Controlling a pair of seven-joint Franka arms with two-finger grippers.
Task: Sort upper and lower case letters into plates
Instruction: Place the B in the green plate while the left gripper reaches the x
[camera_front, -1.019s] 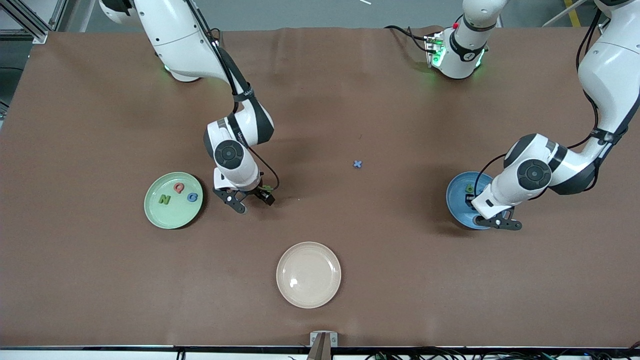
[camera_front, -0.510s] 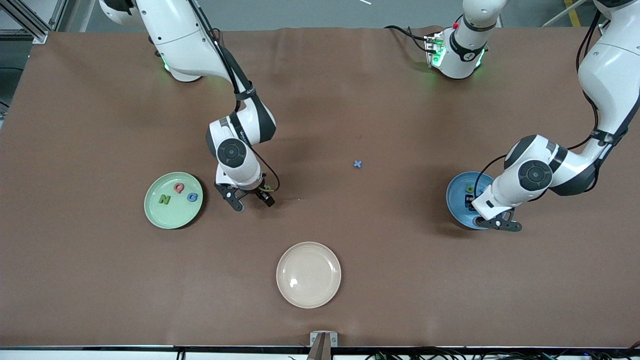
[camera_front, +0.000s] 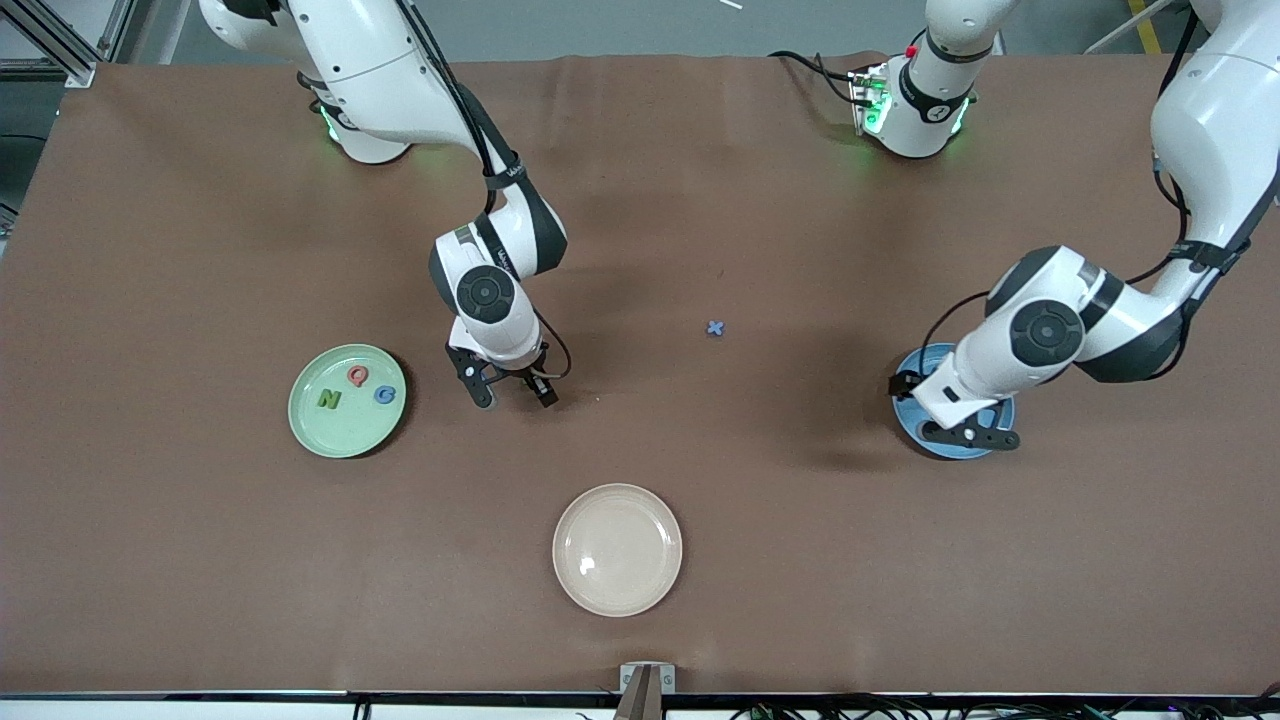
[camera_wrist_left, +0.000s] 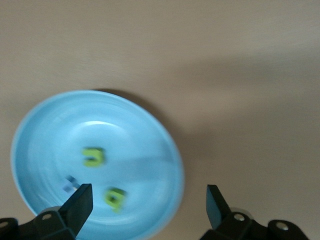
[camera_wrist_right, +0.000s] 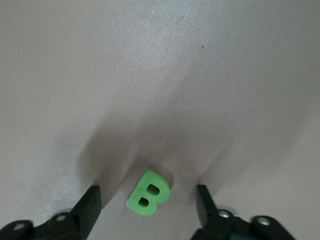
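Green B (camera_wrist_right: 148, 192) lying on the bench (camera_front: 760, 520) beside the pale green plate (camera_front: 310, 430), between the right hand's (camera_front: 512, 390) open fingers; a skewed pinch could flick it away. Left hand (camera_front: 965, 432) hanging open, empty, over the blue plate (camera_wrist_left: 35, 130).

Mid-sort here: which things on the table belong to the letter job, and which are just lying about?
Job:
green plate with N, Q, G
blue plate with three small letters
green B, between the right gripper's open fingers
blue x, loose on the table
left gripper, open over the blue plate

Lying about:
beige plate
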